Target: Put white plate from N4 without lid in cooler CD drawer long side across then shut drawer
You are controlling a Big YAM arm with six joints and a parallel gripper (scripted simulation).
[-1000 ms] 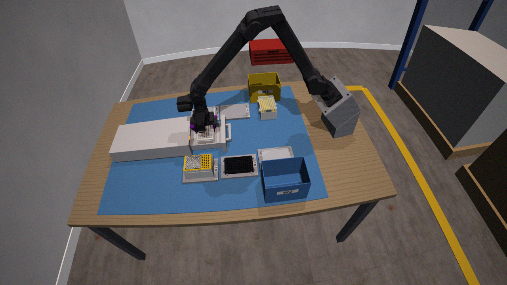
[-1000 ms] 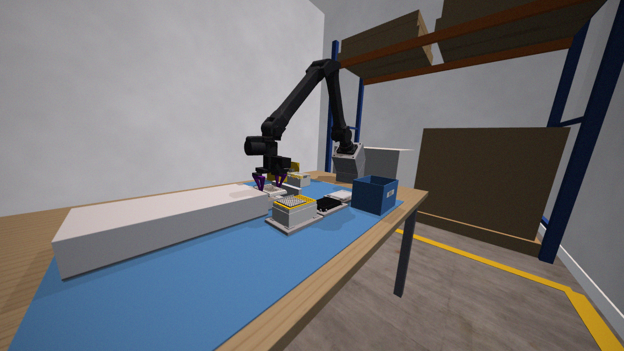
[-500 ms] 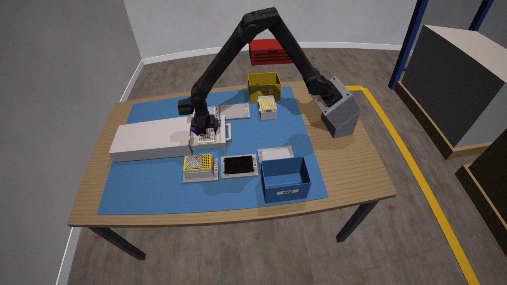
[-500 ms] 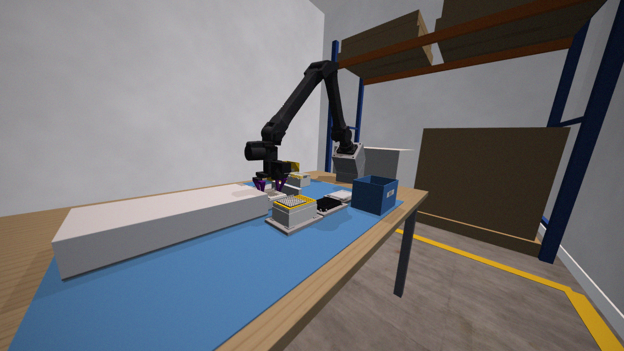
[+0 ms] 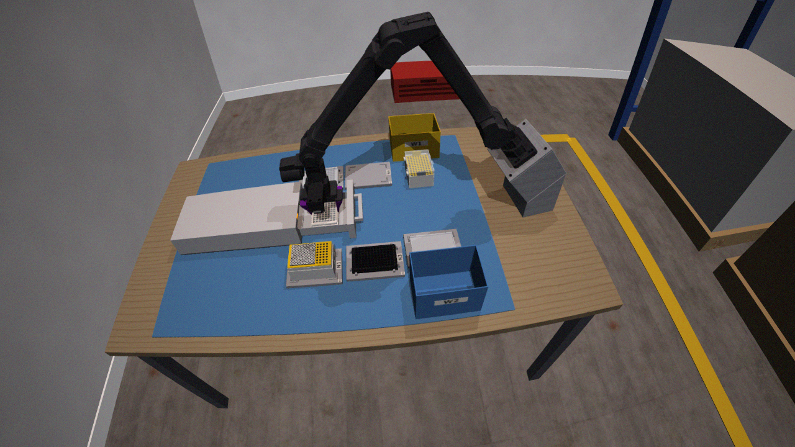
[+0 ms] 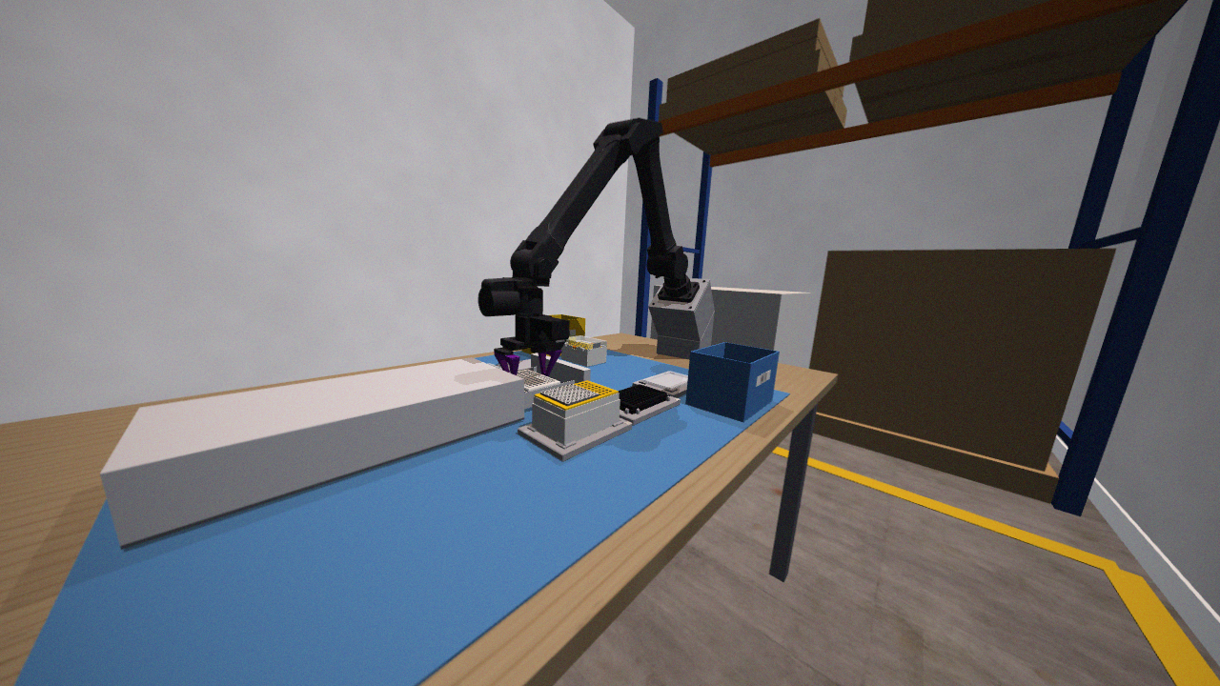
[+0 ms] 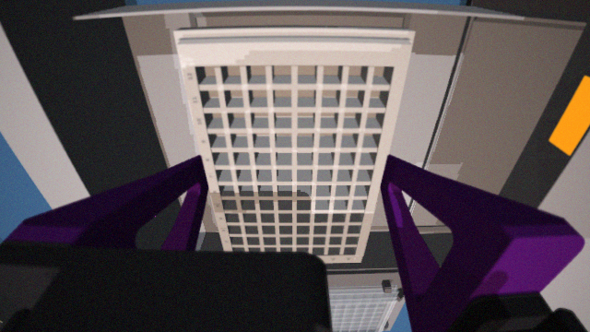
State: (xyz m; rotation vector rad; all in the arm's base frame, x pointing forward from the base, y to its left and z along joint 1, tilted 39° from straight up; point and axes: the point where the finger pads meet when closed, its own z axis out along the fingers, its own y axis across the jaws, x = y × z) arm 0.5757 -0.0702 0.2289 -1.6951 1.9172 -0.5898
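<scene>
The white plate (image 5: 325, 213) is an open grid of wells with no lid. My gripper (image 5: 321, 201) is shut on it across its short width, purple fingers on its two long sides. It hangs level, right way up, inside the open drawer (image 5: 329, 226) of the grey cooler CD (image 5: 236, 218). In the wrist view the plate (image 7: 295, 143) sits between the fingers over the drawer's floor; I cannot tell whether it touches. The amber lamp (image 7: 571, 116) is lit. The bar handle (image 5: 358, 207) faces the arm's base. The side view shows the gripper (image 6: 528, 362) low at the cooler's end.
A yellow-topped tip box (image 5: 310, 256), a black plate (image 5: 375, 259) and a lidded plate (image 5: 432, 241) stand in front of the drawer, with blue bin W2 (image 5: 447, 280). Behind are an empty nest (image 5: 367, 174), a small tip rack (image 5: 418, 168) and yellow bin W1 (image 5: 413, 136).
</scene>
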